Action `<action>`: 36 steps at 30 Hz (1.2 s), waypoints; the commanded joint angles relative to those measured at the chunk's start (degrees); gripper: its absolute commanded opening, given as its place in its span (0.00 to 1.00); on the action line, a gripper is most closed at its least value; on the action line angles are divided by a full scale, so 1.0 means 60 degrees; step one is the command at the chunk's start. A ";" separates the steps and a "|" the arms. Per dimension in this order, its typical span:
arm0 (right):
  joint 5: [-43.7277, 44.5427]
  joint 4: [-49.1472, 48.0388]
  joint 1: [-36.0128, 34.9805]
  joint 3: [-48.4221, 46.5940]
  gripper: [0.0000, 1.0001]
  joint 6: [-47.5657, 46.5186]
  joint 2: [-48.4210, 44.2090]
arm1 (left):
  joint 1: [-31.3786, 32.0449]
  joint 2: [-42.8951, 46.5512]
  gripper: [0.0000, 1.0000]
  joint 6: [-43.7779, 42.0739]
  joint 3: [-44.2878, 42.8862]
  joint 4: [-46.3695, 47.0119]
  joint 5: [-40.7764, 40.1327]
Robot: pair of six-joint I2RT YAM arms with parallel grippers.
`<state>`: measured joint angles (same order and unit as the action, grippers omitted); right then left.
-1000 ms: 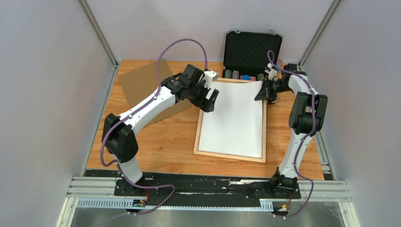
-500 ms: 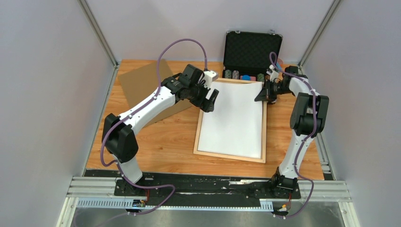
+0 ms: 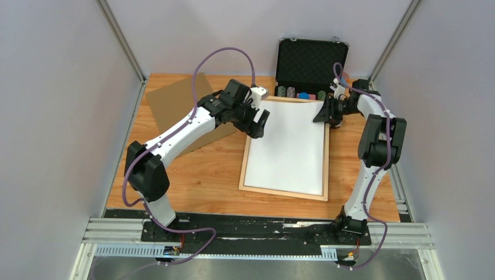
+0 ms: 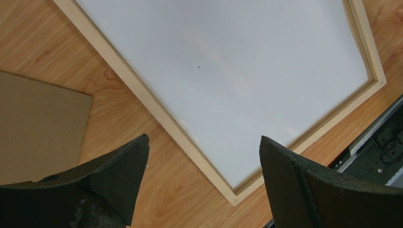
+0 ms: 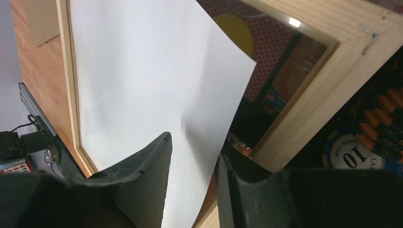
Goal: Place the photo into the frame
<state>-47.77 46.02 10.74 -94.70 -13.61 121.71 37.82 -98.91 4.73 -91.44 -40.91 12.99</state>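
Currently right gripper (image 5: 194,186) releases photo (image 5: 142,71) over frame (image 5: 309,110).

The left arm (image 3: 178,133) stretches toward 1 o'clock, and the left gripper (image 3: 259,124) tilts downward with its jaws spread wide. The right arm (image 3: 378,143) reaches toward 12 o'clock, wrist bent. The right gripper (image 3: 321,115) points to 9 o'clock, releasing the photo (image 3: 289,146).

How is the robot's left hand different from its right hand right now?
The left hand is open and holds nothing; the right hand is opening to release the photo. The left hand hovers over the left side of the frame; the right hand is at its far right corner. Both are black.
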 commanded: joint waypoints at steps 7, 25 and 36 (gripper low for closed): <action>0.0645 -0.0238 0.0026 -0.0470 0.50 -0.0004 -0.1182 | -0.0056 0.0681 0.94 -0.0166 0.0112 0.0215 0.0039; 0.2750 -0.1499 -0.1193 0.1504 0.84 0.0154 -0.4760 | -0.0548 0.2101 1.00 -0.0771 0.1129 0.0335 -0.1914; 0.4972 -0.3695 -0.5402 0.1570 0.88 0.0503 -0.4699 | -0.3881 0.3433 1.00 -0.0547 0.2550 0.0146 -0.1257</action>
<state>-23.94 31.05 -15.94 -80.75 -11.99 90.17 20.93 -81.80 1.02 -78.48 -40.51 3.70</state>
